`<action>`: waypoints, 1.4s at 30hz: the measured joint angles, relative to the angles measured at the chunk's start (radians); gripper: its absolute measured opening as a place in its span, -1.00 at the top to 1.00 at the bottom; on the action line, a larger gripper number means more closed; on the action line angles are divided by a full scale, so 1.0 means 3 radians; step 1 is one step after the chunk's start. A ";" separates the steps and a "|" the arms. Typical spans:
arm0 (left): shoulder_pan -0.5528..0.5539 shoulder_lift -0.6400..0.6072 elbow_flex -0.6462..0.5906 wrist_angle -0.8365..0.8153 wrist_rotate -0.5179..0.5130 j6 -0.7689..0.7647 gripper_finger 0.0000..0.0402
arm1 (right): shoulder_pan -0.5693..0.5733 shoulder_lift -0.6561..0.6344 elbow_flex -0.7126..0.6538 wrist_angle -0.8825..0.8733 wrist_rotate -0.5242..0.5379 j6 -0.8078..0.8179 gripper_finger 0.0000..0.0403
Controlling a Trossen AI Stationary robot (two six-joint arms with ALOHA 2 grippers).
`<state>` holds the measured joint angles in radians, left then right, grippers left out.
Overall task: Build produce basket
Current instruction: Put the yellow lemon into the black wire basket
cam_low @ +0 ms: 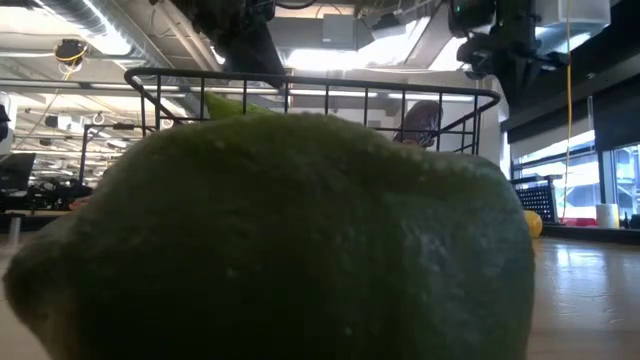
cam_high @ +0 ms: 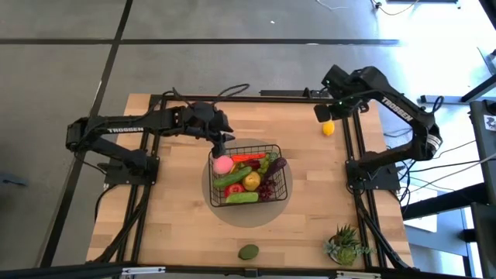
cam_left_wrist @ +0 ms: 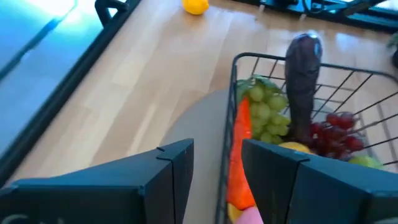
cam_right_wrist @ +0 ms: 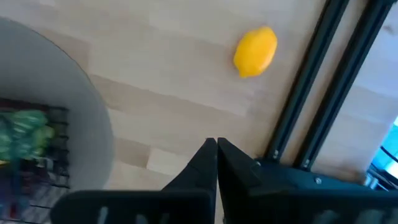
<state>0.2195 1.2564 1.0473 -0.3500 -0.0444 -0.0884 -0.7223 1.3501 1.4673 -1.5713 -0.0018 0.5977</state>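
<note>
- the left hand (cam_high: 220, 146) hovers at the far-left rim of the basket (cam_high: 280, 175). its fingers (cam_left_wrist: 173, 163) stand partly apart and are well above the wire rim, just outside the basket, with nothing gripped between them.
- just beneath that hand, inside the basket, lie a pink peach (cam_high: 223, 163) and an orange-red chilli (cam_left_wrist: 239, 162) along the wall.
- further in from the hand are green grapes (cam_left_wrist: 264, 112), a purple eggplant (cam_left_wrist: 303, 68) leaning upright, dark red grapes (cam_left_wrist: 333, 132), a yellow lemon (cam_high: 252, 181), a red tomato (cam_high: 234, 189) and cucumbers (cam_high: 241, 198).
- the basket stands on a round grey mat (cam_left_wrist: 196, 121) in the middle of the counter (cam_high: 174, 217).
- the right hand (cam_right_wrist: 217, 149) is clenched shut and empty, raised over the far right corner of the counter, well apart from the basket.
- near that hand, beside the black frame rail (cam_right_wrist: 311, 81), a second lemon (cam_right_wrist: 255, 51) lies on the counter.
- a green lime (cam_high: 248, 252) sits alone at the counter's near edge, well apart from both hands, filling the low view.
- a spiky potted plant (cam_high: 345, 243) stands at the near right corner.
</note>
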 joint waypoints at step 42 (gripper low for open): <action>0.0897 0.0009 -0.0003 -0.0154 0.1620 0.1024 0.38 | -0.0210 0.0060 -0.0868 0.0622 -0.0347 0.0693 0.39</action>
<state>0.4887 1.2591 1.0466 -0.3963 0.4415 0.2188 -0.7853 1.3682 1.2068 -1.3847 -0.1060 0.8055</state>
